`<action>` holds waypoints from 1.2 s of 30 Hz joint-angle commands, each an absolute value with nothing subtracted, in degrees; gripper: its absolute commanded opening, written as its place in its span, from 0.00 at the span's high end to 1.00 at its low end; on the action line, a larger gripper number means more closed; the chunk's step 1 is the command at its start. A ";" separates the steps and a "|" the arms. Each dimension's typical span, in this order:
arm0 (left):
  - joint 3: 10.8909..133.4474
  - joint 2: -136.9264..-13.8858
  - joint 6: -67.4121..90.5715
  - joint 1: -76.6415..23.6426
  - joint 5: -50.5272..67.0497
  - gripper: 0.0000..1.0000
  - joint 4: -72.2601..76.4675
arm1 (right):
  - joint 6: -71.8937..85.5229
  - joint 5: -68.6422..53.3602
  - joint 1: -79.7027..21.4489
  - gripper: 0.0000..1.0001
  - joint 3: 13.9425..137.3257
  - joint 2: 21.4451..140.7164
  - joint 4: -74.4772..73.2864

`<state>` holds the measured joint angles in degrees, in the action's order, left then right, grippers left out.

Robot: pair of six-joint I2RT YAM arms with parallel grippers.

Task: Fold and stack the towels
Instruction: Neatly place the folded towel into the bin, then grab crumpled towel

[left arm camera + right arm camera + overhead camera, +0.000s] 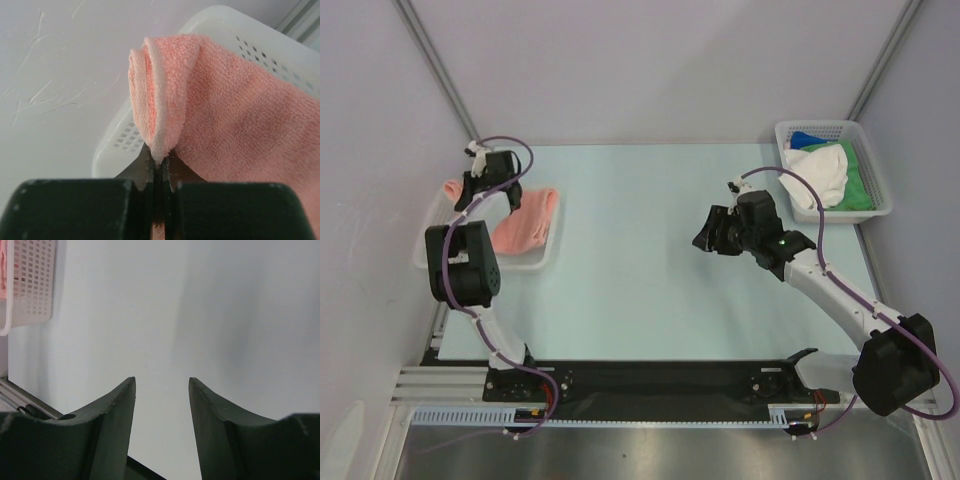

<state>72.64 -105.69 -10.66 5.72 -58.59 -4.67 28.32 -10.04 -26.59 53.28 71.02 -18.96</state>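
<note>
- Overhead camera, high up behind the arm bases, looking down and forward: the whole table fits in, from left basket to right basket.
- Left wrist camera is pressed in close, staring past the left gripper at the pink towel, with the left basket and a wall behind.
- Right wrist camera sits low, looking over the right gripper across bare table towards the left basket.
- Shared ground: the left basket turns up in all three views.
</note>
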 commanded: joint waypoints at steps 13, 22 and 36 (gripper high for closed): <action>84.81 -105.65 9.14 9.32 -49.06 0.11 -23.02 | 26.63 -7.74 -27.51 0.39 53.17 69.34 -17.22; 80.95 -93.00 15.63 -5.52 -46.41 0.09 -26.96 | 27.16 -0.09 -21.99 0.33 61.51 73.55 -21.08; 74.45 -76.39 16.17 -40.07 -24.55 0.13 -32.35 | 22.15 17.75 2.63 0.33 84.99 94.82 -29.62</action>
